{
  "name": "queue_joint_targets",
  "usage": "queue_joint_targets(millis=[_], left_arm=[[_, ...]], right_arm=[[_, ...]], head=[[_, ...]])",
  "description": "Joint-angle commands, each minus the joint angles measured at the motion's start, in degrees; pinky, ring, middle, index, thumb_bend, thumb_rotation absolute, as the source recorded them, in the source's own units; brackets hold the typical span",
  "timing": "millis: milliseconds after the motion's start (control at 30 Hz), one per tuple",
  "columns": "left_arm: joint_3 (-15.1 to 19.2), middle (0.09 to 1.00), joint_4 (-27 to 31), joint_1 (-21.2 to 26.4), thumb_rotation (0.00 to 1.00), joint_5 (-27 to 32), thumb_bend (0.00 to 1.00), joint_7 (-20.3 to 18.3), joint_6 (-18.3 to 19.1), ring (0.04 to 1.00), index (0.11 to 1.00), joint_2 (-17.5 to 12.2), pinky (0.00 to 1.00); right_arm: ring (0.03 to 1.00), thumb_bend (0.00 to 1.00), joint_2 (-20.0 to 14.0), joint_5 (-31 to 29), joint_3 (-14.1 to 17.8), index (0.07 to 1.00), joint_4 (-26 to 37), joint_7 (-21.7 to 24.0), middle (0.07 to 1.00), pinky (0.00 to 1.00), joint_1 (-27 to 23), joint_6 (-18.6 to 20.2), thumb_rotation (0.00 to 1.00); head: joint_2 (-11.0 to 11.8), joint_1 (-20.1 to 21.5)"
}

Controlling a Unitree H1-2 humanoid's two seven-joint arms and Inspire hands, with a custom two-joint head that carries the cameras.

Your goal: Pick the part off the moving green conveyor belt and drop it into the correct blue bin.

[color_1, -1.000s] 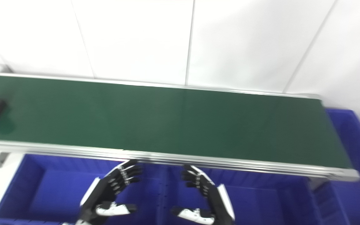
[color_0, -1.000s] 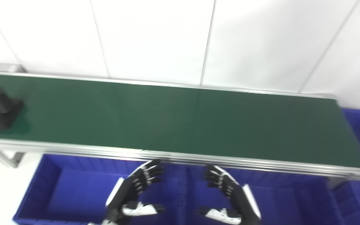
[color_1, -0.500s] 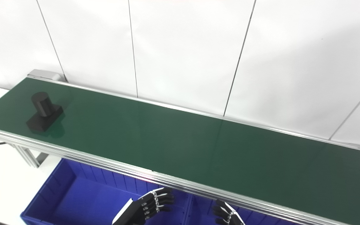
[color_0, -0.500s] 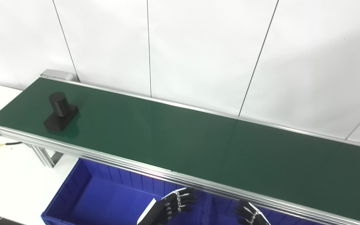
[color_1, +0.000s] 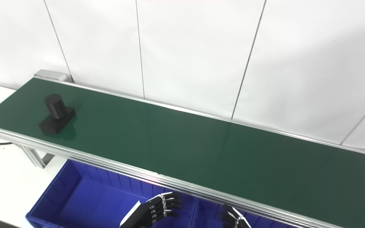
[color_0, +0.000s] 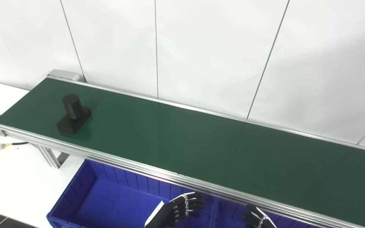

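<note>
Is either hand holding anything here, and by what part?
Nothing is held. Both the left hand and right hand are open above the bins; the part sits untouched on the belt.

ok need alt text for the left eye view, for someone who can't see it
A black part, an upright cylinder on a flat base, sits near the left end of a long green conveyor belt running along a white panelled wall. Below the belt's near edge, the left hand and right hand hover empty, fingers apart, over a blue bin.
</note>
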State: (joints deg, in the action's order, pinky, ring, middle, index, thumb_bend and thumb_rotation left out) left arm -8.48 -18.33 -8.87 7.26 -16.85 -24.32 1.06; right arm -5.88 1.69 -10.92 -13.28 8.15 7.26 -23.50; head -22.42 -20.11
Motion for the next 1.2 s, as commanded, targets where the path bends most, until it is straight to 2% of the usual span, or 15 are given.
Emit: queue_joint_targets(millis=[0, 67, 200, 567, 1167], left_arm=[[-0.04, 0.786, 0.45, 1.34, 0.15, -0.06, 1.00, -0.54, -2.57, 0.774, 0.797, 0.65, 0.71], [0.03, 0.787, 0.09, 1.59, 0.15, -0.55, 1.00, -0.42, -2.54, 0.771, 0.793, 0.86, 0.71], [0.12, 0.786, -0.25, 1.71, 0.17, -0.83, 1.00, 0.10, -2.58, 0.769, 0.788, 1.12, 0.72], [0.22, 0.781, -0.27, 1.81, 0.16, -1.32, 1.00, 0.32, -2.49, 0.767, 0.794, 1.14, 0.72], [0.63, 0.783, -0.14, 1.76, 0.15, -2.12, 1.00, 0.48, -2.55, 0.765, 0.792, 1.50, 0.72]], right_arm=[[0.787, 0.75, -0.21, -1.20, 0.40, 0.832, 0.81, 0.90, 0.791, 0.75, -0.68, -3.42, 0.33], [0.785, 0.75, -0.27, -1.30, 0.60, 0.832, 0.47, 0.86, 0.790, 0.76, -0.86, -3.42, 0.33], [0.802, 0.72, -0.15, -1.39, 0.80, 0.843, 0.51, 1.20, 0.797, 0.77, -0.90, -3.42, 0.29], [0.794, 0.70, 0.02, -1.51, 1.32, 0.836, 0.37, 1.38, 0.793, 0.77, -1.01, -3.41, 0.29], [0.785, 0.72, -0.08, -1.16, 1.85, 0.823, 1.37, 1.37, 0.782, 0.75, -0.80, -3.42, 0.32]], head=[[-0.02, -0.04], [0.37, -1.30], [0.09, -0.86], [-0.24, -0.04], [0.01, 0.86]])
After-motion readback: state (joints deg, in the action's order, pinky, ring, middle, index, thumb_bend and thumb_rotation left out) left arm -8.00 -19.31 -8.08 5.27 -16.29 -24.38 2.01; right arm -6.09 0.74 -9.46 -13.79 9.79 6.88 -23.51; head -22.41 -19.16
